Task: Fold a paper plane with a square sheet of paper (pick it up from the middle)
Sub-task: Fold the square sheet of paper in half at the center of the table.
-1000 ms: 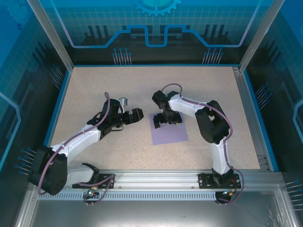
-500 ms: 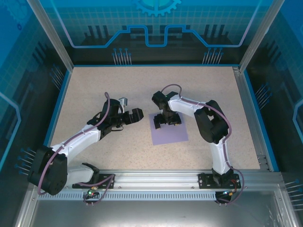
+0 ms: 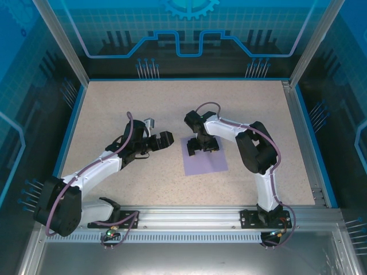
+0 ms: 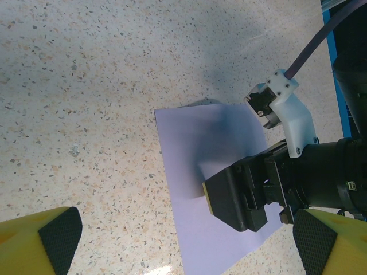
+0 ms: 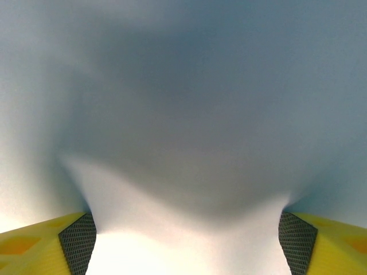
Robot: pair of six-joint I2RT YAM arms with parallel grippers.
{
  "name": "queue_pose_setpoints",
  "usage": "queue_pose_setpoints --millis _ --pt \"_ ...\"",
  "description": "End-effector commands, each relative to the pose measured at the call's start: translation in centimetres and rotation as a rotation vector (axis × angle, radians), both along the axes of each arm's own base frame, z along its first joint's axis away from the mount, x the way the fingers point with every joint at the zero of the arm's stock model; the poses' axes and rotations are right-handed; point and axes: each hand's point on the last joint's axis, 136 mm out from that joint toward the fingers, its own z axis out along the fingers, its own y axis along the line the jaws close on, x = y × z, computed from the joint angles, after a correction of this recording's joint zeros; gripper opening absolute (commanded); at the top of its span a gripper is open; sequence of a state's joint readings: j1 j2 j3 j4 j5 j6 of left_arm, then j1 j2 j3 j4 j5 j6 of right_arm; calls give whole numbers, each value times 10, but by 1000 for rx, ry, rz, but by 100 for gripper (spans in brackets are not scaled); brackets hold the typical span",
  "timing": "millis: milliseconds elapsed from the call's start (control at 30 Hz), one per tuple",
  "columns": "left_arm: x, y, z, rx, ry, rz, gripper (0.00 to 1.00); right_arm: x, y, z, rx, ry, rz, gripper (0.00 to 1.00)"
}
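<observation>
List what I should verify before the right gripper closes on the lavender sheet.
1. Right gripper over the pale-purple square paper sheet: ok.
2. Right gripper open: ok, fingers spread wide.
3. Contact at the sheet's middle: cannot tell, since the gripper's body covers the spot.
4. Sheet flat and uncreased: not quite, its far edge bows up in the left wrist view.
5. Left gripper open, beside the sheet and not touching it: ok.

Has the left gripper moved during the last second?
No. In the top view, the left gripper stays at the same spot on the speckled table, equally far from the blue left border.
</observation>
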State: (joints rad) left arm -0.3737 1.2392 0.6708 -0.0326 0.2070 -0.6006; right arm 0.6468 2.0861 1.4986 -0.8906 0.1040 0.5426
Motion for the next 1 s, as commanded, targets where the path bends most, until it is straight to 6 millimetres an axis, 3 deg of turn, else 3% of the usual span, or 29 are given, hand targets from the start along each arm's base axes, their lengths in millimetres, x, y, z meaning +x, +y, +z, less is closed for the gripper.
queue_pose_setpoints --millis 0,233,567,733,900,967 --pt "-1 0 1 -1 10 -3 99 -16 -8 -26 -28 79 -9 86" --pt "-1 1 2 -1 8 -2 99 -9 -1 -10 14 36 -18 72" --pt "0 5 4 17 4 18 99 -1 9 30 122 -47 -16 36" --pt "1 14 2 20 21 64 99 1 36 72 383 -104 -17 32" --pt "5 17 11 -65 38 68 99 6 66 129 797 -131 -11 36" --pt "7 13 16 -122 43 45 99 8 70 140 918 -115 -22 37"
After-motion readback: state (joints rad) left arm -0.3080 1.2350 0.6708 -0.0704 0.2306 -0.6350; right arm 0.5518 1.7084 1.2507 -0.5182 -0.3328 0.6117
